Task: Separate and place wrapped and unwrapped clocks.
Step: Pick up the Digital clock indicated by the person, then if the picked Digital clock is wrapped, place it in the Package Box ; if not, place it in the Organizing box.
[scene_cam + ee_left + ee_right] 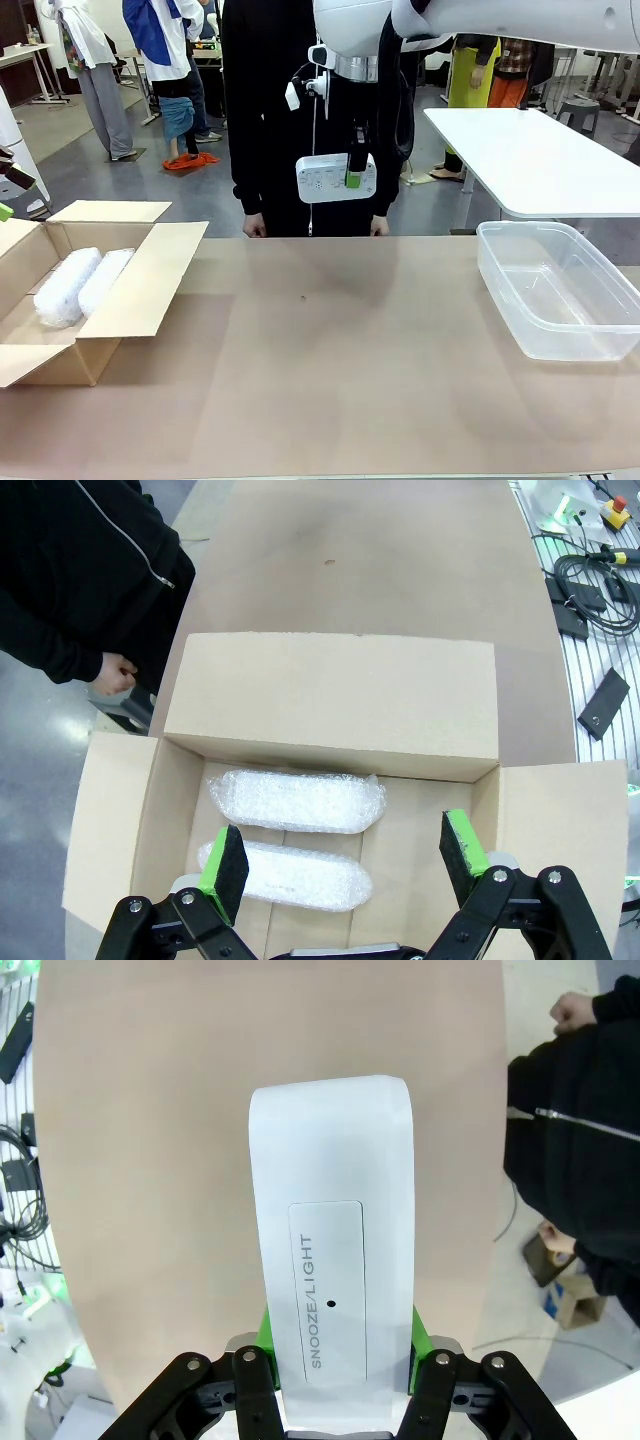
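Right end effector (pixel 354 181) holds bare clock (pixel 335 178) raised above table (pixel 330 360).

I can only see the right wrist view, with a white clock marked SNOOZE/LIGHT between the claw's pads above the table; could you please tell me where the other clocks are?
Observer: Two bubble-wrapped clocks lie side by side in the open cardboard box at the table's left end.
Operator: Thank you. Where is the left claw?
Observer: The left claw hangs open above that box, holding nothing.
Operator: Is there anywhere for my bare clock?
Observer: A clear plastic bin sits at the table's right end with nothing in it; the right claw holds the bare white clock high above the table's far edge, in front of the person.
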Robot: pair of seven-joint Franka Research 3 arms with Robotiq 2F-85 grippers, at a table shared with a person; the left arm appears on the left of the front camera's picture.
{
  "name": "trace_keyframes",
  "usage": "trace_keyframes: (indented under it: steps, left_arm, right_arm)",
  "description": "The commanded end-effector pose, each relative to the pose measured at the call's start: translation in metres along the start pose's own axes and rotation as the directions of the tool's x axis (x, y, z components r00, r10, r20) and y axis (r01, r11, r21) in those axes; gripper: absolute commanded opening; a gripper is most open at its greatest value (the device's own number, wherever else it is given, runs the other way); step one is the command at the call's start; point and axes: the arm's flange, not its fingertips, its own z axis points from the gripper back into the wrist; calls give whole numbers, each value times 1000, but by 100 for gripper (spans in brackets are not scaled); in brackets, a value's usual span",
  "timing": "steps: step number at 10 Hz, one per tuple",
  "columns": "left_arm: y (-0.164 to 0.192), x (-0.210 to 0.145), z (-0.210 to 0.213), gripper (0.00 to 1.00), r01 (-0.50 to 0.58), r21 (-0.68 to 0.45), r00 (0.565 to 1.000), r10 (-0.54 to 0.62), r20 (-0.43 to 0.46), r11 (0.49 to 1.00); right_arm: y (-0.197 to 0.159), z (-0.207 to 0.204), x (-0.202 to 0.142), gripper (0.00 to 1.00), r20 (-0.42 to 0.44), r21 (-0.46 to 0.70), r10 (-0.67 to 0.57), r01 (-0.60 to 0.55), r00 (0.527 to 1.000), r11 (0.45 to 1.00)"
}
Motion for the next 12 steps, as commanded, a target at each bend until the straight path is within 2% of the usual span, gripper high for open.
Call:
trace_keyframes:
  steps: [1, 2, 12]
  left_arm:
    - [0, 0, 0, 100, 8, -1, 1000, -8, 13, 1000]
    - [0, 0, 0, 100, 8, -1, 1000, -8, 13, 1000]
    - [0, 0, 0, 100, 8, -1, 1000, -8, 13, 1000]
  right_arm:
    - [-1, -6, -4, 0, 10, 31, -26, 26, 1000, 999]
    - [0, 0, 0, 0, 0, 0, 0, 0, 1000, 1000]
    - [0, 0, 0, 0, 0, 0, 0, 0, 1000, 1000]
